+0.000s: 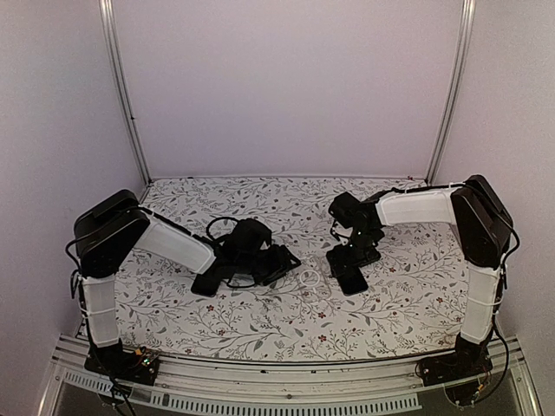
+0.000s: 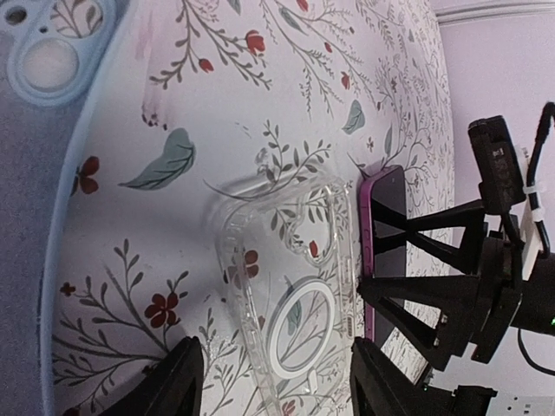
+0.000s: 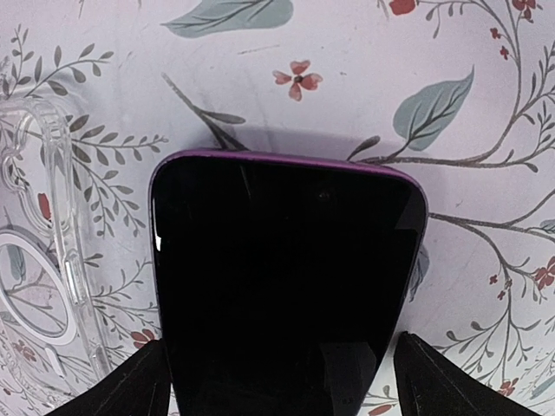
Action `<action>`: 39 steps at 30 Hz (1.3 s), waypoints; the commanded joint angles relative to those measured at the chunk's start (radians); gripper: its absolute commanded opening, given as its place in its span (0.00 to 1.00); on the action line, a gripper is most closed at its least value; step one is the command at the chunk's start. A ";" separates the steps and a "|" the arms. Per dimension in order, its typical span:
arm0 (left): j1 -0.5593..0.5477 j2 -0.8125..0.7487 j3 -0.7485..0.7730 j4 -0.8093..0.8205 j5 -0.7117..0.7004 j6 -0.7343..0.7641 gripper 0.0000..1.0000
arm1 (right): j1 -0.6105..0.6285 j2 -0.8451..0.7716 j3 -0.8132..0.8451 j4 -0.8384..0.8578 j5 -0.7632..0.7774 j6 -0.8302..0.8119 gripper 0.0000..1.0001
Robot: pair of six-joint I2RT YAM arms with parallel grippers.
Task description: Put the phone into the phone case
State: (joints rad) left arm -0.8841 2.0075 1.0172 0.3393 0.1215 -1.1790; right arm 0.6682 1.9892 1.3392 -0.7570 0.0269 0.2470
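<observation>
The clear phone case (image 2: 286,286) with a white ring lies flat on the floral tablecloth. My left gripper (image 2: 277,386) is open, with one finger on each side of the case's near end. The case shows by its white ring in the top view, where the left gripper (image 1: 256,270) hangs low over the cloth. The purple phone (image 3: 286,286) lies screen up just right of the case (image 3: 43,260). My right gripper (image 3: 286,390) is open and straddles the phone's near end. The phone (image 1: 353,280) shows below the right gripper (image 1: 351,258) in the top view, and also in the left wrist view (image 2: 381,225).
A pale blue object with round cut-outs (image 2: 52,52) lies at the far left of the left wrist view. The right gripper (image 2: 486,286) stands close beside the case. The floral cloth (image 1: 286,321) covers the table between the white walls.
</observation>
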 commanded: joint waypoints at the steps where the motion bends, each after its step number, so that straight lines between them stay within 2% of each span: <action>1: -0.013 -0.037 -0.028 -0.068 -0.028 0.015 0.59 | -0.017 0.074 -0.015 -0.018 -0.016 -0.016 0.82; 3: -0.016 -0.042 -0.028 -0.065 -0.030 0.023 0.60 | -0.017 0.070 -0.015 -0.015 -0.016 -0.017 0.73; 4: -0.016 -0.046 -0.028 -0.065 -0.031 0.025 0.60 | -0.017 0.068 -0.015 -0.015 -0.016 -0.016 0.72; 18: -0.027 -0.077 -0.022 -0.041 -0.057 0.077 0.59 | -0.016 -0.069 -0.008 -0.031 0.003 -0.004 0.68; 26: -0.029 -0.106 -0.020 -0.041 -0.087 0.121 0.60 | -0.008 -0.091 0.021 -0.046 0.002 0.001 0.68; 30: -0.030 -0.134 -0.030 -0.042 -0.118 0.155 0.60 | 0.036 -0.096 0.071 -0.063 0.005 0.016 0.67; 39: -0.029 -0.292 -0.121 -0.099 -0.391 0.228 0.60 | 0.177 -0.081 0.231 -0.003 -0.006 0.101 0.65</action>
State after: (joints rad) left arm -0.8986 1.7927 0.9356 0.2829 -0.1173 -1.0012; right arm 0.7822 1.9430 1.5032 -0.8139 0.0288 0.2924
